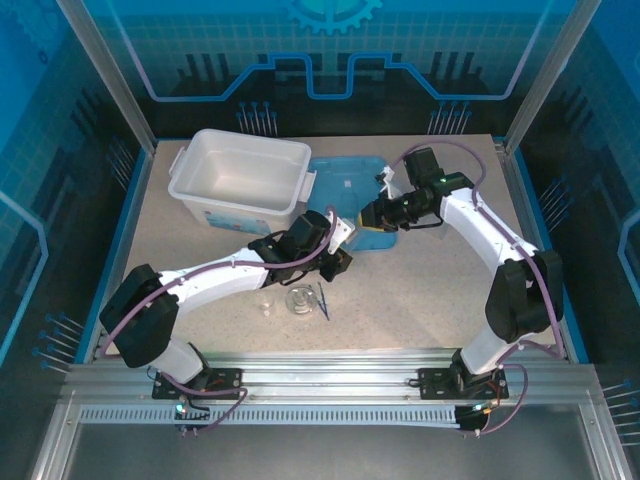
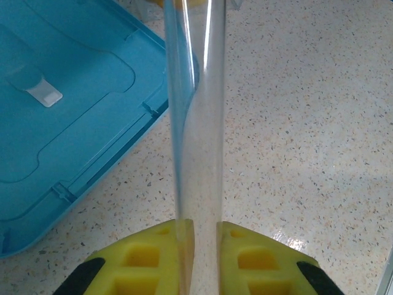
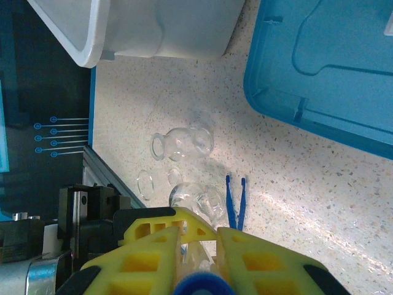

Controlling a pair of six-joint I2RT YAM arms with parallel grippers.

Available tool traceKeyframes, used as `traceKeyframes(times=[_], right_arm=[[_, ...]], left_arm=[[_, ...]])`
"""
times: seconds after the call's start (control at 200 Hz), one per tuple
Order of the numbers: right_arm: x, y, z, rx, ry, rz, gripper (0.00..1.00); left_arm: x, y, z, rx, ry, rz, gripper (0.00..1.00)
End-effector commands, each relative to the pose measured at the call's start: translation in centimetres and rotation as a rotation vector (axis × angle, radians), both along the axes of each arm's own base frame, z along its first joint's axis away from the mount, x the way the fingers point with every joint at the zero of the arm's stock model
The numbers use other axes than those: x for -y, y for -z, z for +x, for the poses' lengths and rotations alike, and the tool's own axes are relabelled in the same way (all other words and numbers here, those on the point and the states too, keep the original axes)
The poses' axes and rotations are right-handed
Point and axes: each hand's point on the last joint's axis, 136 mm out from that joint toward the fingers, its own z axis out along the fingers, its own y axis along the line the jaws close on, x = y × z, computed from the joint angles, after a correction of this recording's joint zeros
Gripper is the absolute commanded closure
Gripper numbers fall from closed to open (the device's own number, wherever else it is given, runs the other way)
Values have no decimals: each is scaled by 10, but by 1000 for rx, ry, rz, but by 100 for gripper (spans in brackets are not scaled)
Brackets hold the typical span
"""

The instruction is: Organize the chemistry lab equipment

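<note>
Speckled tabletop, overhead: clear glass beakers, a conical flask and dark-blue tweezers sit by the arms. Left wrist: left gripper clamps a slim clear tube. Right wrist: right gripper pinches its blue cap; uneven pulling could snap it.

Speckled table | 1 white bin | 1 blue lid | glass vessels | 1 tweezers
</note>
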Motion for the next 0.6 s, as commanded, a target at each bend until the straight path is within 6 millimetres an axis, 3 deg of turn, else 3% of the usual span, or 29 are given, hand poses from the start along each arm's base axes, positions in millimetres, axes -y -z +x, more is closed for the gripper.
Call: traceKeyframes(times=[0.0, 0.165, 0.21, 0.305, 0.425, 0.46, 0.595], right_arm=[[5, -12, -4, 33, 4, 1, 82], [16, -16, 0, 75, 46, -65, 84], [19, -18, 2, 88, 60, -80, 84], [30, -21, 8, 114, 106, -118, 83], [59, -24, 22, 184, 220, -233, 82], [68, -26, 26, 216, 258, -279, 82], [98, -41, 35, 325, 382, -410, 82]], left_arm=[[-6, -5, 0, 32, -11, 21, 83], [-10, -11, 6, 38, -67, 15, 27], [-13, -16, 8, 44, -87, 15, 16], [-17, -29, 10, 68, -116, 4, 13], [-25, -44, 13, 88, -161, -35, 6], [-28, -45, 14, 87, -175, -39, 1], [-38, -42, 18, 61, -227, -31, 1]])
